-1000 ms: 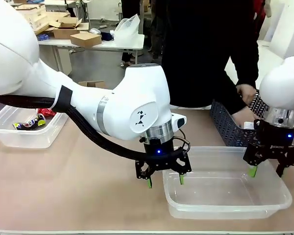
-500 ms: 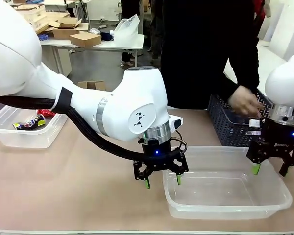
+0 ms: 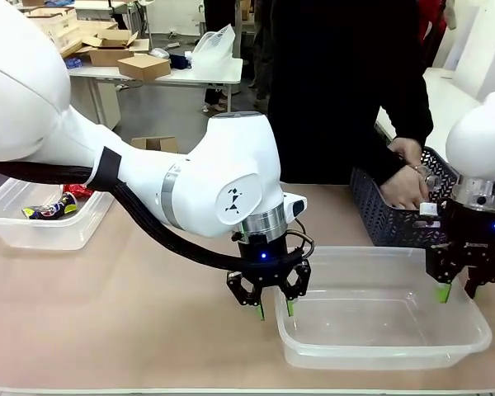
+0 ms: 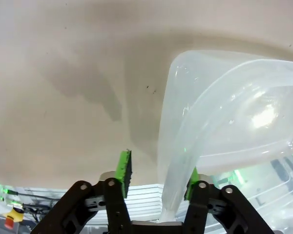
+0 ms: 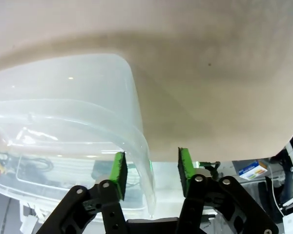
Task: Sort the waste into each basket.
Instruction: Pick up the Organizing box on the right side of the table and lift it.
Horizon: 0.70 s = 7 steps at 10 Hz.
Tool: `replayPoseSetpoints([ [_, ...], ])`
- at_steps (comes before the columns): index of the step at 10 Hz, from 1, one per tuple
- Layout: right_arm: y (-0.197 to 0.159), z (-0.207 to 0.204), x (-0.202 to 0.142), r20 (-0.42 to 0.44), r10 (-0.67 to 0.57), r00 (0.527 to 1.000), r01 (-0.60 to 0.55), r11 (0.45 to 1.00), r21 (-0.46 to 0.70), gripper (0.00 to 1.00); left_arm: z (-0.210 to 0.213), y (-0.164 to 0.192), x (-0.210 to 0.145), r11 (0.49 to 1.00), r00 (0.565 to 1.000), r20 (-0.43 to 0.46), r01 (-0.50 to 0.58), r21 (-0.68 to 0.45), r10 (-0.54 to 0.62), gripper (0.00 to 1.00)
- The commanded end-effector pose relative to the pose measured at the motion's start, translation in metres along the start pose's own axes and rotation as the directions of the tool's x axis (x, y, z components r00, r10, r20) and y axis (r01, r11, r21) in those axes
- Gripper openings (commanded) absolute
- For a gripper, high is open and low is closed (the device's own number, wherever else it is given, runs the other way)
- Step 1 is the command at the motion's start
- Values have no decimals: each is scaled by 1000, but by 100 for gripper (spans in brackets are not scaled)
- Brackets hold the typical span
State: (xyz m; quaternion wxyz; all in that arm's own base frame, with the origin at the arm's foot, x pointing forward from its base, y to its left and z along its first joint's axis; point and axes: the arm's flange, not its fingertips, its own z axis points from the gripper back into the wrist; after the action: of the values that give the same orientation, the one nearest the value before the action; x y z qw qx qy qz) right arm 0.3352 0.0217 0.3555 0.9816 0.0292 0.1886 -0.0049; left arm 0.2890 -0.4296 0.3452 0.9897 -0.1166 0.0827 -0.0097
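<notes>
Though astride tub walls, not clamped: left gripper on left wall, jaws apart, wall against one side; right gripper on right wall, gaps both sides. Wrappers in second tub far left of it. Hand at basket behind.

Cardboard boxes on white table

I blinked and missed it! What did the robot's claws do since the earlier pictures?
Both claws squeezed narrower: the left claw around the clear tub's left wall, the right claw around its right wall; neither is pinching yet. The person's hand shifted in the dark basket. The tub and the far tub of wrappers stayed put.
</notes>
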Motion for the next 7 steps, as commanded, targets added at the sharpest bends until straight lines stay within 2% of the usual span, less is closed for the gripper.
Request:
replayPoseSetpoints([
  [1, -10, -80, -75, 11, 18, 1000, -17, 999, -40, 15, -1, 3, -1, 1000, 1000, 22, -16, -1, 16, 0],
  [3, -13, -78, -75, 12, -4, 1000, 4, 998, -59, 0, -2, 4, -1, 1000, 999, 31, -25, 8, 24, 0],
  [7, -14, -78, -73, 30, -6, 1000, 8, 998, -60, 0, 0, 5, -3, 1000, 1000, 19, -22, 5, 22, 0],
])
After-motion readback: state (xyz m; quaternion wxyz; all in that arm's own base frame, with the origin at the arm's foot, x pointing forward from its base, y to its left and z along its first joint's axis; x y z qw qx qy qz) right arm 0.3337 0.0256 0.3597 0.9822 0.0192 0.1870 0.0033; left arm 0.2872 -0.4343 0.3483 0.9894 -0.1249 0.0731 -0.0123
